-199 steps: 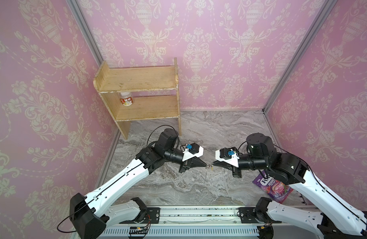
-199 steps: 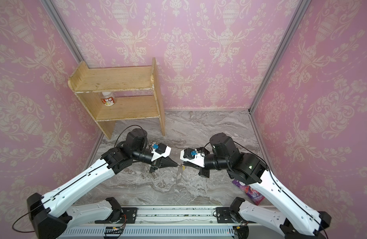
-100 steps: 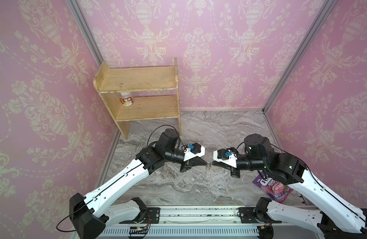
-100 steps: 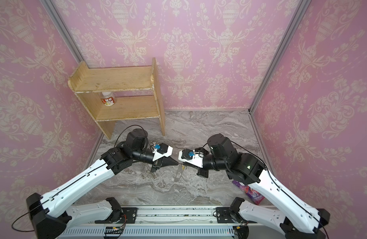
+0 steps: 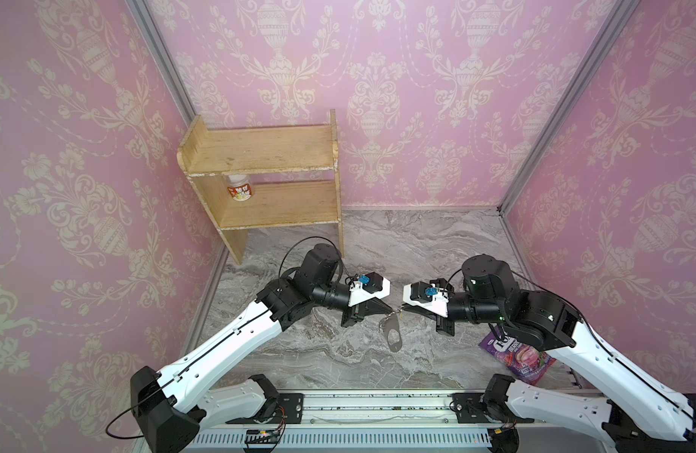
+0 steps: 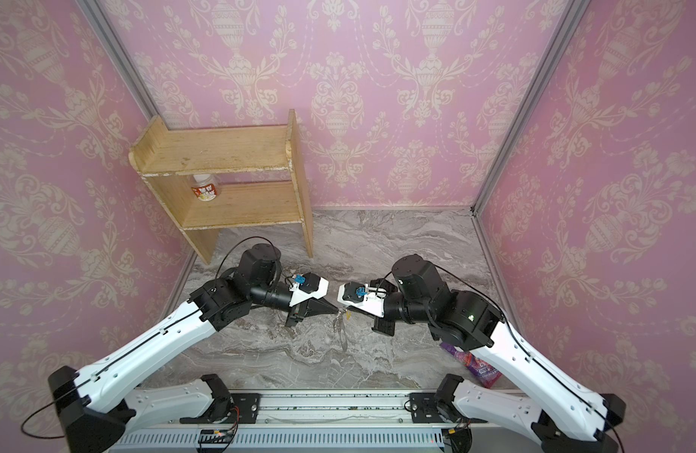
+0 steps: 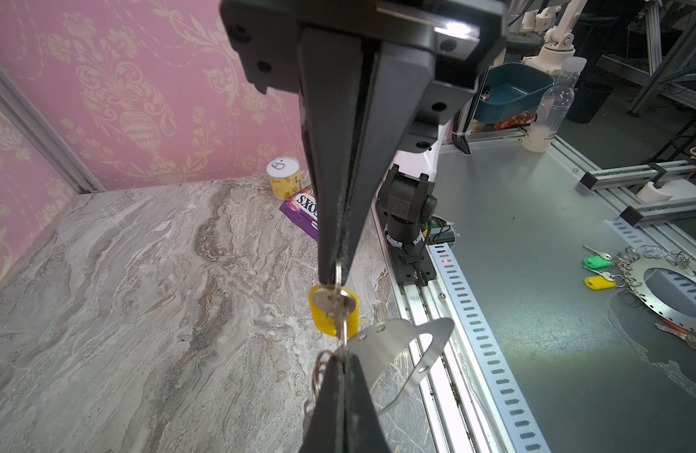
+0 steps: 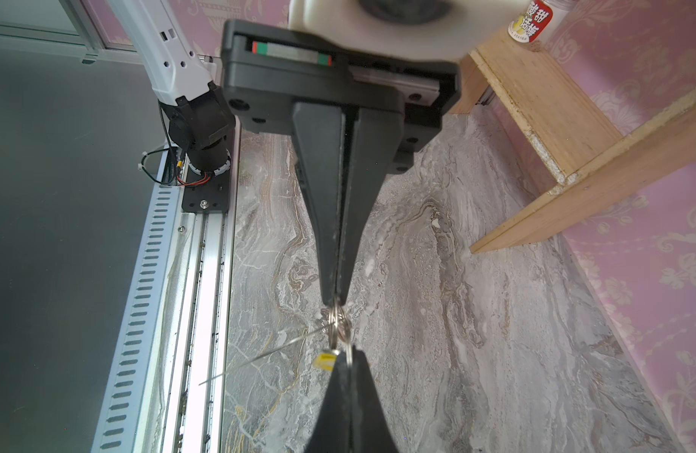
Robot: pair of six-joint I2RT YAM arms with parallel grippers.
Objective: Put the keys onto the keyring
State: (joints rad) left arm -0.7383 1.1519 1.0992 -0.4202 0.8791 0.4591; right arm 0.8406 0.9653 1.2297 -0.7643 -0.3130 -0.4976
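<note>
Over the middle of the marble bench, both arms reach inward until their tips nearly meet. A wooden shelf stands at the back left corner, with a small jar on its lower board. A purple packet lies on the bench near the right arm's base.

The left claw is pressed together on one of the silver rings at the edge of the keyring. The grey plate hangs from that ring in the air, tilted, with its oval cut-out showing in the left wrist view; in a top view it appears almost edge-on.

The right claw is also pinched tight, gripping the small ring at the top of the keys. The yellow tag and silver key dangle from its tip just beside the plate. The key's blade points at the cluster of rings at the left claw's tip. Whether it is threaded onto a ring cannot be made out.
</note>
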